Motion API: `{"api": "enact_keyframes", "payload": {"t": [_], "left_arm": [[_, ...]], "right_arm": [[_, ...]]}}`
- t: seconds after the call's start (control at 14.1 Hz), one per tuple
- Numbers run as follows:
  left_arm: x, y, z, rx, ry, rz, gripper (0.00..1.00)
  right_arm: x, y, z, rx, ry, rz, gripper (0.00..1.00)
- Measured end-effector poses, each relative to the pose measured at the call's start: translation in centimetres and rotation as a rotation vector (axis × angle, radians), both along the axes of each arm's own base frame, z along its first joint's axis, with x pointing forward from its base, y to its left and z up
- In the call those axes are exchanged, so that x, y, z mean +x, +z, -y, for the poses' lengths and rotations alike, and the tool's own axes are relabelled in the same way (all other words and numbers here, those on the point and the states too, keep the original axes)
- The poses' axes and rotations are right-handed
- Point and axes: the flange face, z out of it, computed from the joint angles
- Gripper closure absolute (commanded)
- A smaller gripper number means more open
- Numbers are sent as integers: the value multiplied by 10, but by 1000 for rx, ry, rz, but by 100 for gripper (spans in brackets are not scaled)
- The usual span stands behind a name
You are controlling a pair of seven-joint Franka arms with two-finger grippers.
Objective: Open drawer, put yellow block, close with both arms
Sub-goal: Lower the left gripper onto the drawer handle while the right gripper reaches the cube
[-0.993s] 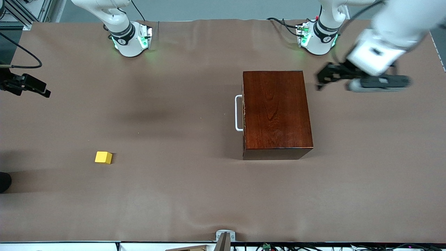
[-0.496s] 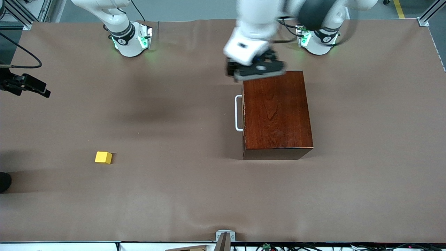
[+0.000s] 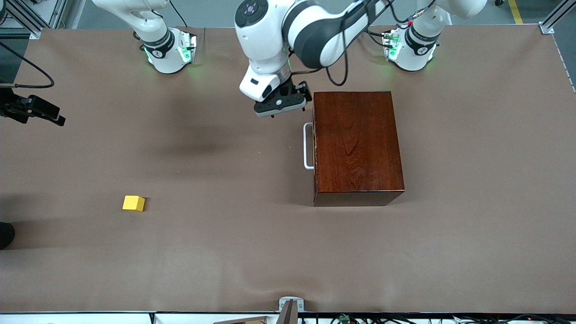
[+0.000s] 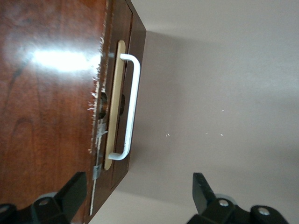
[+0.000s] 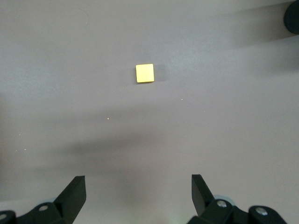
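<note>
The dark reddish-brown box stands in the middle of the table with its drawer shut. Only the white handle sticks out, facing the right arm's end. My left gripper hangs open and empty over the table beside the box's corner closest to the arms' bases. In the left wrist view the handle lies ahead of the open left gripper. The yellow block lies on the table toward the right arm's end. My right gripper is open and empty, high over the table, with the block ahead of it.
The brown table cover is bare around the block and in front of the drawer. A black device with a cable shows at the edge by the right arm's end. A dark round thing sits at that same edge.
The left arm has swung from the left arm's end of the table, across the box's corner, to the space beside the drawer front. The box, block and right arm have not moved.
</note>
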Motion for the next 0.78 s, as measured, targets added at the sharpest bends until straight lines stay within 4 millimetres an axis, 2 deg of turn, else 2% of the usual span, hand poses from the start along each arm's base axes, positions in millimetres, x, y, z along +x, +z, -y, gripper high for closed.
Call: {"api": "enact_keyframes", "payload": {"t": [0.21, 0.35, 0.78], "left_arm": [[1, -34, 8, 22, -50, -30, 0], [4, -50, 11, 25, -81, -42, 0], [20, -72, 11, 31, -168, -8, 0]], "right_arm": [[0, 0, 0, 0, 0, 0, 0], [0, 0, 0, 0, 0, 0, 0], [1, -2, 0, 0, -1, -3, 0]]}}
